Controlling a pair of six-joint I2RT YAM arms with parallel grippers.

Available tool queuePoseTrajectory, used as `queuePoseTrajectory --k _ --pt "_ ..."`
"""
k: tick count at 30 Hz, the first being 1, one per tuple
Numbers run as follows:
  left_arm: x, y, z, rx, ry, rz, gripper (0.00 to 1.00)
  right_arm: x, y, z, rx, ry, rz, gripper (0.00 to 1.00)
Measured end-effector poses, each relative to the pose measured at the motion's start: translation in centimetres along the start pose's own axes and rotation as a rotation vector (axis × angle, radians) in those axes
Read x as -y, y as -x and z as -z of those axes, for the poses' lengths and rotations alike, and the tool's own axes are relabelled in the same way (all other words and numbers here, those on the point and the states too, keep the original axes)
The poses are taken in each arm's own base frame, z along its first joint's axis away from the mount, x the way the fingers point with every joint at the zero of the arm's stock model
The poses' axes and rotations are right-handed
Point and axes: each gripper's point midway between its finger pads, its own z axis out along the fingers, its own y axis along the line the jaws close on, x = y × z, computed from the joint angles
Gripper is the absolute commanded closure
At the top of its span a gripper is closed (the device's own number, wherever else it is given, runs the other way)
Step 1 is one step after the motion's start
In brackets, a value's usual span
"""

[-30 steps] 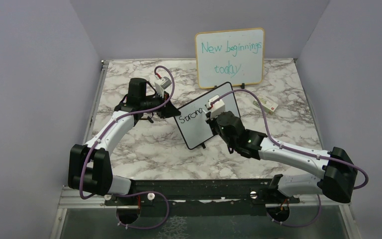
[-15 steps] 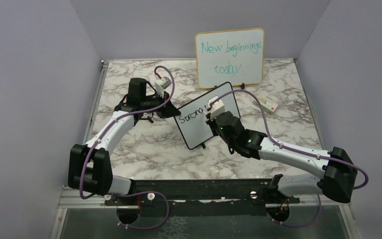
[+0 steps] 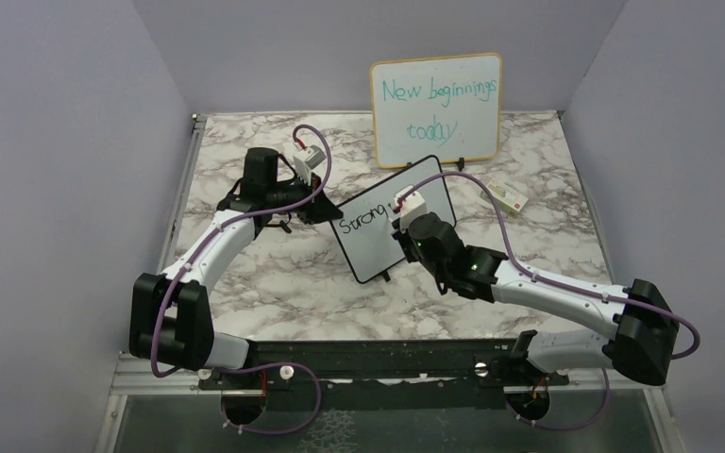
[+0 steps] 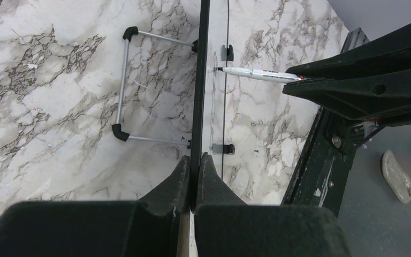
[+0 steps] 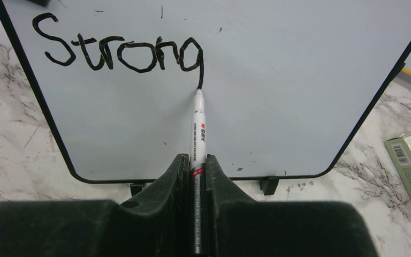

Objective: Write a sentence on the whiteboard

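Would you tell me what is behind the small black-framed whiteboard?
Behind the whiteboard, a thin metal stand with black feet rests on the table. The back face itself cannot be seen.

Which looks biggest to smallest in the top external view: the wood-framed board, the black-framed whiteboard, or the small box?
1. wood-framed board: biggest.
2. black-framed whiteboard: second. The whiteboard is angled and partly covered by the right arm.
3. small box: clearly smallest.
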Motion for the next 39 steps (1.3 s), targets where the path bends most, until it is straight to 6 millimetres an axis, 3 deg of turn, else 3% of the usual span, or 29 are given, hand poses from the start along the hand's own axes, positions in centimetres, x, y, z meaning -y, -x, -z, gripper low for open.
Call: queuePoseTrajectory --k 19,29,39 --pt "0.0 0.0 0.0 0.000 0.000 0.001 1.00 -1.0 -0.5 0.3 -0.022 0.064 0.008 1.00" --pt "0.1 0.0 0.0 -0.003 -0.001 -0.001 1.00 -1.4 1.7 1.0 0.056 0.104 -0.024 1.00" --pt "0.1 0.0 0.0 -0.006 -0.001 -0.005 1.00 1.2 4.5 2.9 0.163 0.015 -0.072 1.00"
